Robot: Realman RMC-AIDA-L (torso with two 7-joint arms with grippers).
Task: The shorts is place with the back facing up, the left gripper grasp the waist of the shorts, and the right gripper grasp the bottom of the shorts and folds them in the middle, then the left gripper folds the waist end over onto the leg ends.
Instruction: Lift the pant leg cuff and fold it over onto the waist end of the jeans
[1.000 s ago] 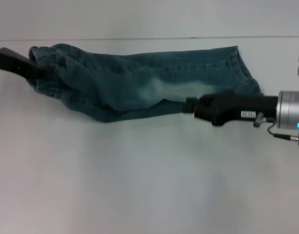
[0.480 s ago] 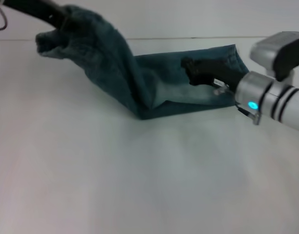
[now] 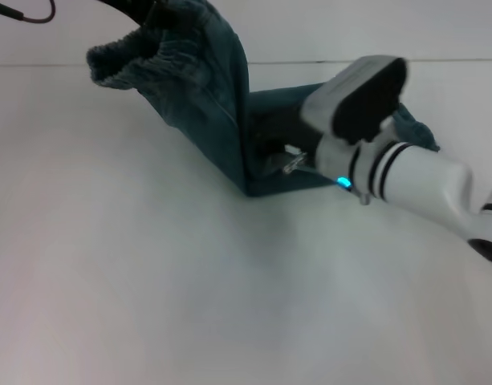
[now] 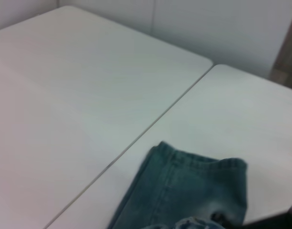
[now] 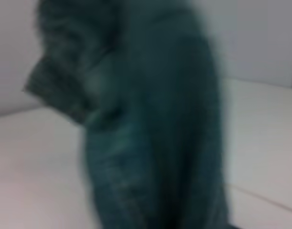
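Waist [image 3: 145,60] raised off table [image 3: 149,281], hanging from left gripper [image 3: 149,10] at top edge, apparently clamped on band, fingers dark against the denim. Shorts [image 3: 213,112] draped down from it to a crease on table, leg ends [image 4: 198,164] flat beyond. Should carry waist across and lower onto hems, edges aligned, no dragging. Right gripper [image 3: 270,148] low beside crease, touching denim; opening hidden, cannot tell.

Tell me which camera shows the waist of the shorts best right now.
The head view: the waist hangs raised at the left gripper, ruffled band partly visible. The right wrist view shows it close but blurred. The left wrist view shows only a hemmed leg end, not the waist.
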